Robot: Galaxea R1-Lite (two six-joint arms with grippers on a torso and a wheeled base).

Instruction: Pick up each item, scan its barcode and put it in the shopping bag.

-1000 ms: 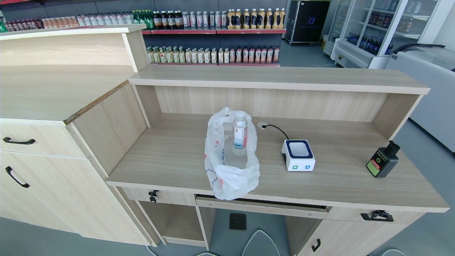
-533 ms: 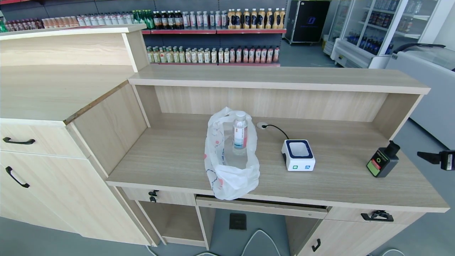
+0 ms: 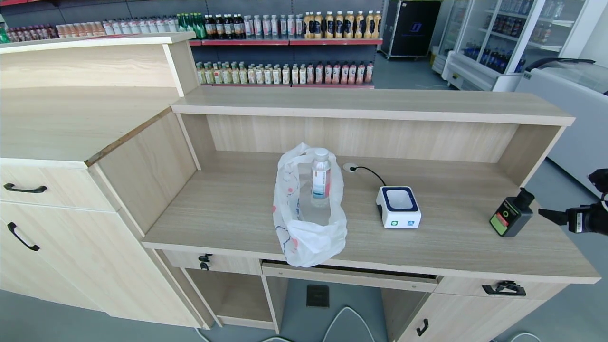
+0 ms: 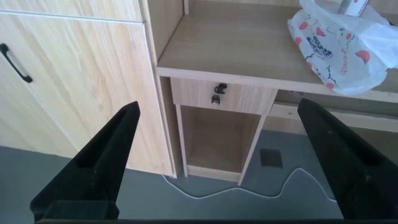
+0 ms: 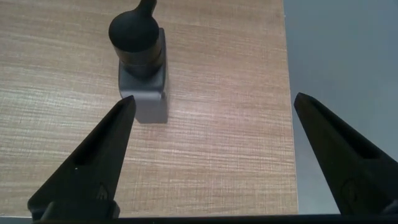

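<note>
Dark bottle (image 3: 511,216): upright, right end of worktop (image 3: 456,237); just left of right gripper (image 5: 212,99), released, empty; right arm nearer.

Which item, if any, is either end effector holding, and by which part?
Nothing is held. The right end effector is open near the dark bottle without touching it; the left end effector is open and empty.
</note>
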